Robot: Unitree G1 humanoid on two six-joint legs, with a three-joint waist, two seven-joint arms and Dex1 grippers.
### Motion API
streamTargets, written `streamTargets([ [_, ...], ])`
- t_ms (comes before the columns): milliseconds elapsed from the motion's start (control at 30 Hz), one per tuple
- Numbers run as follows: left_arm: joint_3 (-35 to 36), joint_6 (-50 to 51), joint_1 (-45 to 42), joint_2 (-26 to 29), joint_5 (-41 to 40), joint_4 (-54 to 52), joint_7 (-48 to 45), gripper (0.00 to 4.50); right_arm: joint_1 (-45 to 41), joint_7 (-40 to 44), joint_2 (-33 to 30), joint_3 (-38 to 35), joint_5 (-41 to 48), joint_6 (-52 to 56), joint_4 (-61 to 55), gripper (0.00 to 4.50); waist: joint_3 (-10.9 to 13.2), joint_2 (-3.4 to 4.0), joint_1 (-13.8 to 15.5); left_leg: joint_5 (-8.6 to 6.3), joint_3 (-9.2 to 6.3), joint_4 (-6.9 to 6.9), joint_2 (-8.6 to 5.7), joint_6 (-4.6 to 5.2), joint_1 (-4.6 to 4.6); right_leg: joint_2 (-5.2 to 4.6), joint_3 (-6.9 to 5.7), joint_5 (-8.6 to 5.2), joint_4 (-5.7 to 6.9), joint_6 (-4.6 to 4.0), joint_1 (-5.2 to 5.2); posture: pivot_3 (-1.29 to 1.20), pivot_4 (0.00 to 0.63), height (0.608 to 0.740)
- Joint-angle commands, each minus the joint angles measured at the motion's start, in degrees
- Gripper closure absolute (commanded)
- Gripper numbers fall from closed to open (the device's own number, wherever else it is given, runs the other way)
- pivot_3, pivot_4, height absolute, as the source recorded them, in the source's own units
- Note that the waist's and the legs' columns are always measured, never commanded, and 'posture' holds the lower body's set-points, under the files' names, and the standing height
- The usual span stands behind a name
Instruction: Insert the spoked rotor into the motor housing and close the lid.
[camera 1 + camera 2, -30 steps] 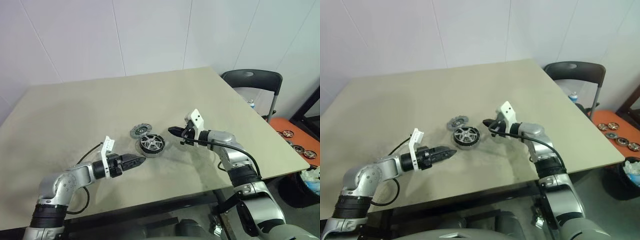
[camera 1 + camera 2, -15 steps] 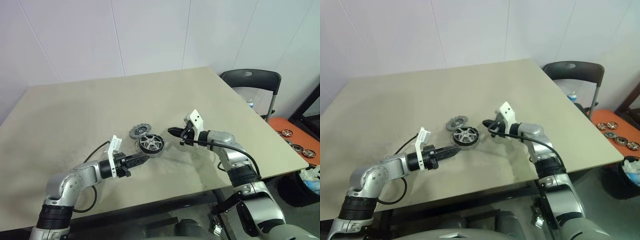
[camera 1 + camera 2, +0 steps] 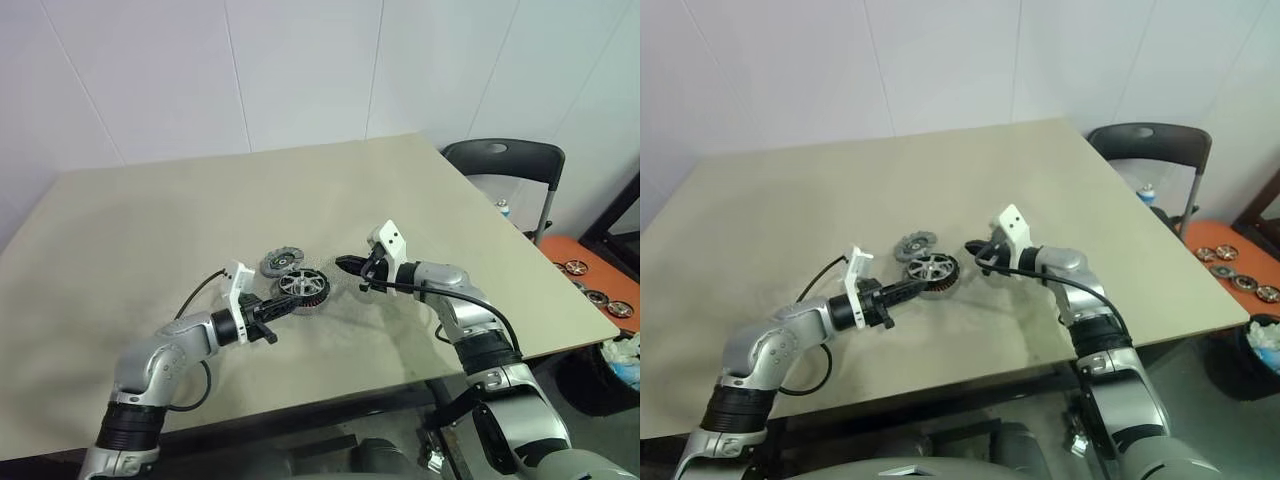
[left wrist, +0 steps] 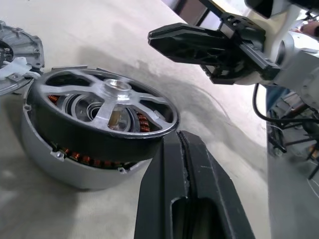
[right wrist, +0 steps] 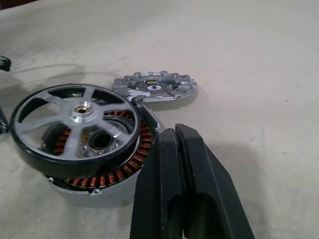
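Observation:
The spoked rotor, silver with a dark rim, lies tilted and off-centre on top of the motor housing. Copper windings show beneath it. Both stand mid-table. The notched grey lid lies flat just behind them. My left gripper is shut with nothing in it, and its tip rests against the rotor's near rim. On the other side my right gripper is also shut and empty. It hovers a short way from the housing and points at it.
The beige table has open surface all around the parts. A dark chair stands past the table's right edge. Beyond it an orange tray on the floor holds more round parts.
My left arm has reached forward and to the right until its tip meets the rotor's rim, and its fingers have come together. The right arm has stayed still.

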Motion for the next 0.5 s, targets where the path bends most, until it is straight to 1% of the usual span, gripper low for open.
streamTargets([
  [33, -0.7, -2.4, -2.13, -1.4, 2.27, 1.16, 1.25, 4.47, -0.65, -0.27, 0.43, -0.23, 0.68, -0.3, -2.03, 4.5, 0.0, 0.0, -0.04, 0.0, 0.0, 0.0, 0.0, 0.0, 0.04, 0.0, 0.0, 0.0, 0.0, 0.0, 0.04, 0.0, 0.0, 0.74],
  [167, -0.57, -3.15, -2.58, -2.5, 3.32, 2.16, 1.54, 4.47, -0.57, -0.5, 0.53, -0.29, 0.59, -0.44, -1.9, 4.5, 0.0, 0.0, -0.08, 0.0, 0.0, -0.02, 0.01, 0.0, 0.1, 0.01, 0.0, 0.0, 0.01, 0.0, 0.07, 0.0, 0.0, 0.74],
  [333, 0.08, -3.18, -2.32, -2.37, 3.47, 2.62, 1.12, 4.47, -0.7, -0.61, 0.51, -0.2, 0.46, -0.56, -1.64, 4.5, 0.0, 0.0, -0.1, 0.0, 0.0, -0.02, 0.02, 0.0, 0.12, 0.01, 0.01, 0.0, 0.02, 0.0, 0.07, 0.0, 0.0, 0.74],
  [400, 0.4, -2.31, -2.09, -2.06, 2.51, 2.26, 0.33, 4.47, -0.84, -0.61, 0.54, -0.12, 0.41, -0.6, -1.39, 4.5, 0.0, 0.0, -0.1, 0.0, 0.0, -0.01, 0.02, 0.0, 0.12, 0.01, 0.01, 0.0, 0.03, 0.0, 0.08, 0.0, 0.0, 0.74],
  [500, 0.56, 1.41, -0.47, -0.52, -2.51, -1.54, -4.28, 4.47, -0.98, -0.43, 0.67, 0.0, 0.39, -0.68, -0.88, 4.5, 0.0, 0.0, -0.26, 0.0, 0.0, -0.02, 0.02, 0.0, 0.13, 0.01, 0.01, 0.0, 0.03, 0.0, 0.08, 0.0, 0.0, 0.74],
])
